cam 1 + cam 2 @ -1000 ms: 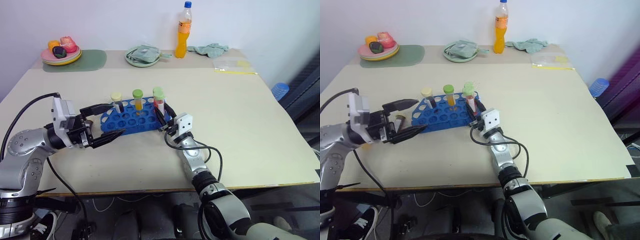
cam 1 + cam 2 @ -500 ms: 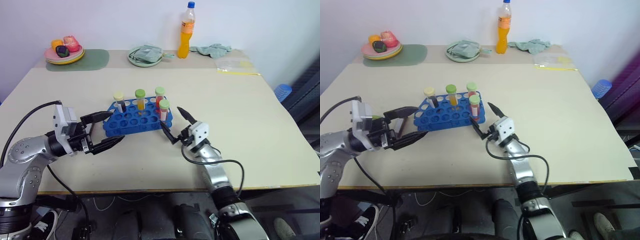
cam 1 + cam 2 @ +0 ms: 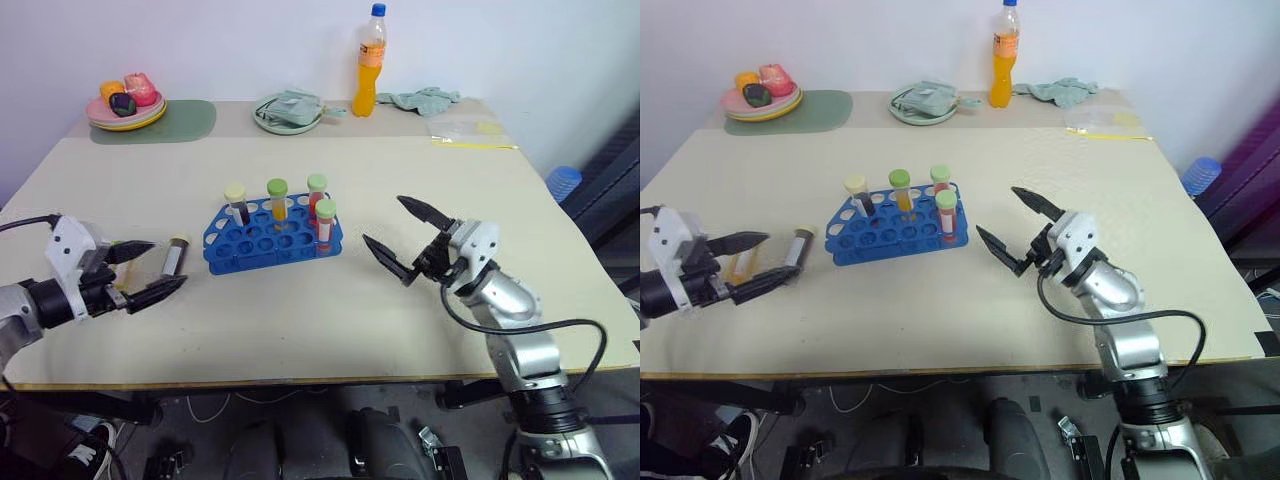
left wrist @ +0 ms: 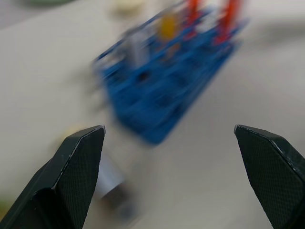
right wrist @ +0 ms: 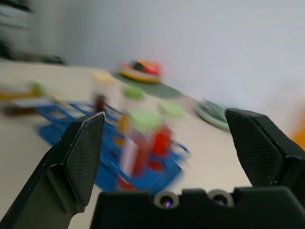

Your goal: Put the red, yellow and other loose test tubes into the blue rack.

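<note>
The blue rack [image 3: 270, 240] stands mid-table with several capped test tubes upright in it: a dark one with a pale yellow cap [image 3: 236, 199], a yellow one [image 3: 277, 196] and two red ones [image 3: 324, 220] with green caps. A loose dark brown tube [image 3: 175, 256] lies on the table left of the rack, between the spread fingers of my left gripper [image 3: 168, 263], which is open and not closed on it. Something yellow-orange [image 3: 739, 265] lies partly hidden behind those fingers. My right gripper [image 3: 383, 221] hangs open and empty, raised to the right of the rack.
Along the back edge stand an orange drink bottle [image 3: 369, 62], a green plate with a cloth [image 3: 288, 111], a plate of toy food [image 3: 125, 103] on a green mat, a crumpled cloth [image 3: 421, 98] and a clear bag [image 3: 467, 129].
My right gripper opened, left a red tube standing in the rack's near right corner, and drew back to the right and up. My left gripper swung left, away from the rack.
</note>
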{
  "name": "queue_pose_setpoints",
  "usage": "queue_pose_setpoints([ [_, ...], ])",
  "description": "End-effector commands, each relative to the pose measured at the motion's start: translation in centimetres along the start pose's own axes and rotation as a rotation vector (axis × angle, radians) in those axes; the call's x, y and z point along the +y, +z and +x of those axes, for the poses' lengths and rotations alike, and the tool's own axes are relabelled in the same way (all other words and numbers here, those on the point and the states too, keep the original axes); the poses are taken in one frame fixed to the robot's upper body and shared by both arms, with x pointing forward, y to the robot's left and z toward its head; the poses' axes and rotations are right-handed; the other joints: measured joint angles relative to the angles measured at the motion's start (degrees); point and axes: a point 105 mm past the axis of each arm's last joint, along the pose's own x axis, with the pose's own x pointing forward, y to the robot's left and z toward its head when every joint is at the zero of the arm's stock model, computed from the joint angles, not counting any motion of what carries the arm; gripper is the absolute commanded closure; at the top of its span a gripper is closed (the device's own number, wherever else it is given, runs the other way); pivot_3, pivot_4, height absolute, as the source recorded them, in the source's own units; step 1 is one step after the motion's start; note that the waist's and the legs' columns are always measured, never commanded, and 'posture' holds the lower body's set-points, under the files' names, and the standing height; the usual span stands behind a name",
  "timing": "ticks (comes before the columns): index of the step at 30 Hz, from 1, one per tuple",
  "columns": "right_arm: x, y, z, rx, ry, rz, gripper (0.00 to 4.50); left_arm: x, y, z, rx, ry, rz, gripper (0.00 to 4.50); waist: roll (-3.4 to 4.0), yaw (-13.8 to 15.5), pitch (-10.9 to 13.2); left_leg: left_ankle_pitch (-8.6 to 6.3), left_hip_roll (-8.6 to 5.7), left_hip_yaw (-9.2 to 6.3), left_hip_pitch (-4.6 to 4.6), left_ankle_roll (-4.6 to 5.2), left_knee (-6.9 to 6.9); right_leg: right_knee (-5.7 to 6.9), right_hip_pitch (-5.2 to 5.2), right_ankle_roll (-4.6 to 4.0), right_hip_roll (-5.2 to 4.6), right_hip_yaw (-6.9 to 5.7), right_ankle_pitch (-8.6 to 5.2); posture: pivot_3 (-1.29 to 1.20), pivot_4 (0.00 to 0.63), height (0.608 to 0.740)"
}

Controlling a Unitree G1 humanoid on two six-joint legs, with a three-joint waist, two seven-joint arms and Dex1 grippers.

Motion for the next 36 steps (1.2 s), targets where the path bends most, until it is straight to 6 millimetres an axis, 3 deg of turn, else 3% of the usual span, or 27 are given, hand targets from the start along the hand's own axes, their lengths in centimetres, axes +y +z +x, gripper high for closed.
queue_pose_setpoints([
  [1,0.4,2.6,1.0,-0.073,0.089,-0.035,0.06,3.8,-0.4,-1.6,0.112,0.190,-0.072,0.00,-0.07,0.0,0.0,0.00,0.00,0.01,0.00,0.00,0.00,-0.01,0.00,0.00,0.00,0.00,0.00,0.00,0.150,0.740],
  [5,-0.3,2.9,1.4,-0.091,0.065,-0.046,0.06,5.9,-0.8,-2.9,0.234,0.299,-0.047,0.00,-0.11,-0.1,0.0,-0.01,0.01,0.04,-0.03,0.01,-0.03,-0.01,-0.04,0.00,0.00,0.00,0.00,0.00,0.150,0.740],
  [9,0.3,2.4,1.4,-0.089,0.076,-0.039,0.06,6.9,-2.0,-3.6,0.352,0.295,-0.215,0.00,-0.09,0.2,0.0,-0.01,0.00,0.10,-0.05,0.01,-0.05,0.00,-0.08,0.00,-0.02,0.00,0.00,0.00,0.150,0.740],
  [19,0.1,2.7,1.0,-0.093,0.079,-0.097,0.06,9.8,-2.2,-0.8,0.381,0.306,-0.495,0.00,-0.18,1.5,0.0,0.00,-0.03,0.14,-0.09,0.00,-0.01,0.06,-0.09,0.01,0.04,0.00,0.01,0.00,0.150,0.740],
  [29,0.5,2.3,0.6,-0.075,0.056,-0.108,0.06,10.5,-3.0,2.1,0.483,0.254,-0.462,0.00,-0.35,1.4,0.0,0.00,-0.04,0.12,-0.13,0.01,0.05,0.06,-0.08,0.02,0.07,0.00,0.01,0.00,0.150,0.740],
  [34,0.3,2.2,0.7,-0.073,0.045,-0.110,0.06,10.2,-2.3,3.2,0.494,0.224,-0.484,0.00,-0.42,1.5,0.0,0.00,-0.04,0.10,-0.20,0.01,0.09,0.04,-0.09,0.03,0.06,-0.01,0.01,0.00,0.150,0.740],
  [36,0.3,2.1,0.8,-0.070,0.039,-0.111,0.06,9.7,-3.0,3.5,0.553,0.210,-0.496,0.00,-0.42,1.4,0.0,0.00,-0.04,0.10,-0.20,0.01,0.10,0.04,-0.09,0.04,0.06,0.00,0.02,0.00,0.150,0.740],
])
